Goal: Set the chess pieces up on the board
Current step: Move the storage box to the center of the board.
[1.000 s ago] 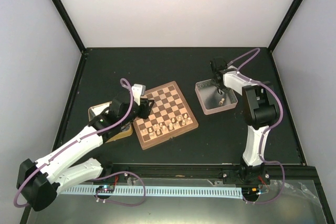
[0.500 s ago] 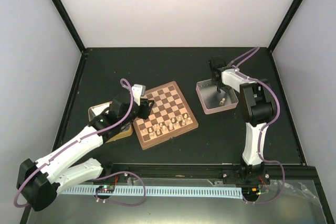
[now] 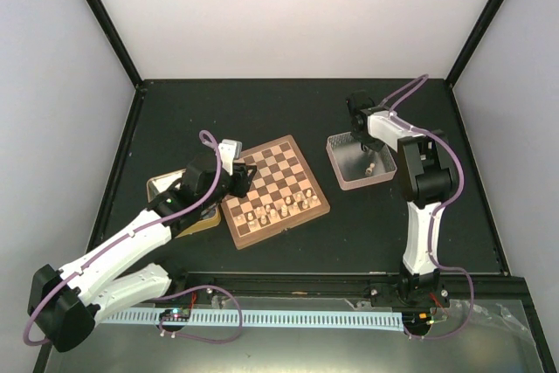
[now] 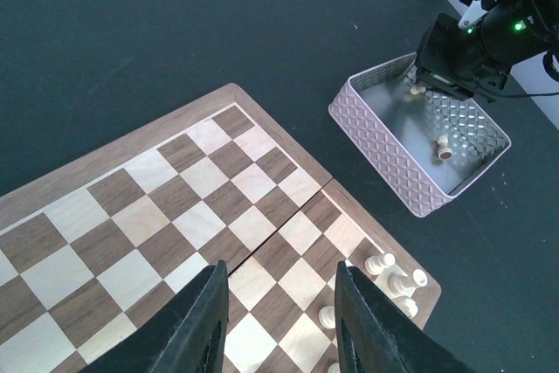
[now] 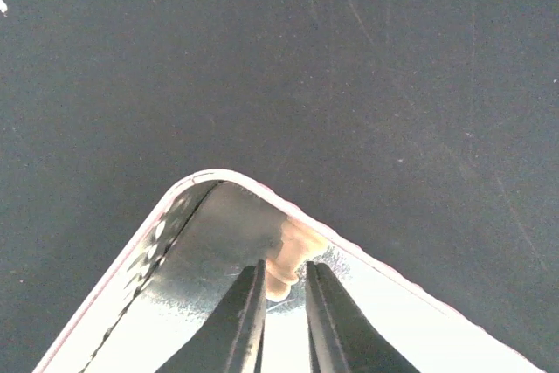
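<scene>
Cream chess piece [image 5: 286, 255] in tray [image 5: 188, 246] corner — right pincer [image 5: 284, 272] open around it.

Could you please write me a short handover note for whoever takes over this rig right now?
Left gripper: open and empty, hovering over the board.
Right gripper: jaws open around a chess piece in a corner of the pink tray; not yet lifted.
Done: several placed pieces stand on the board's near rows.
Left: set the corner piece on the board, then fetch the loose piece lying in the tray. Most squares are bare.
</scene>
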Tool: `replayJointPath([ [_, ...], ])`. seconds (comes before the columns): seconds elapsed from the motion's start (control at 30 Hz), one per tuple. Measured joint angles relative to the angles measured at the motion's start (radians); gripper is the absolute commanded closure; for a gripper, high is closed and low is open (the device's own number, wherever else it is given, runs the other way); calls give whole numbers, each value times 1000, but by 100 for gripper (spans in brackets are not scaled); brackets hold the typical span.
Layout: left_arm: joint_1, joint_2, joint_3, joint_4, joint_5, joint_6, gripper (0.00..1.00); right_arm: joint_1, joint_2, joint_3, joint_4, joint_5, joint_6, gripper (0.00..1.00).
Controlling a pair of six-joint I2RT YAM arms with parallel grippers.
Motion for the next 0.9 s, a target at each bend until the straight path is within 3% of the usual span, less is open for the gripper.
replayJointPath([
  [0.17,0,0,0,1,3,0,65,0,0,0,-10,-5,-23,88],
  [0.3,3,0,0,1,3,0,65,0,-4,-7,3,-40,-87,76],
  [0.43,6,-6,-5,2,3,0,65,0,-26,-46,23,-136,-186,71],
  [0.7,9,-7,-11,1,6,0,65,55,-173,-249,56,-344,-298,61],
  [0.9,13,-11,-12,2,7,0,64,124,-277,-354,67,-464,-305,61],
])
